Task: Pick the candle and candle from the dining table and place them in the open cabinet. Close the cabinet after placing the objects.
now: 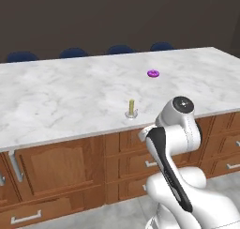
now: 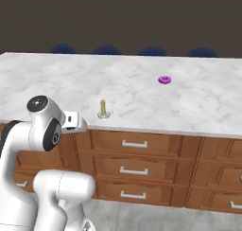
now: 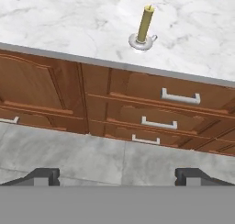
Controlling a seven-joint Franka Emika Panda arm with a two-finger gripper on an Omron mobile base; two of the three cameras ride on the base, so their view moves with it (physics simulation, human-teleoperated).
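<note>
End effector (image 3: 117, 177): fingers apart, empty.
Candle (image 3: 145, 25): upright ahead of it, above, near tabletop (image 3: 69, 21) edge.
Risk: a clumsy approach could topple the slim stick.

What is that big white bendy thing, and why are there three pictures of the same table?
The white thing is a robot arm that stands on a base with wheels. Two cameras ride on the base behind it, one on each side, so you see the same marble table twice. The third camera sits on the robot's hand, and the two dark tips at the bottom are its gripper, open and holding nothing. On the table, near the front edge, stands a yellow candle on a little silver dish. Farther back lies a small purple ring. Below the tabletop are brown wooden drawers with grey handles.
</note>
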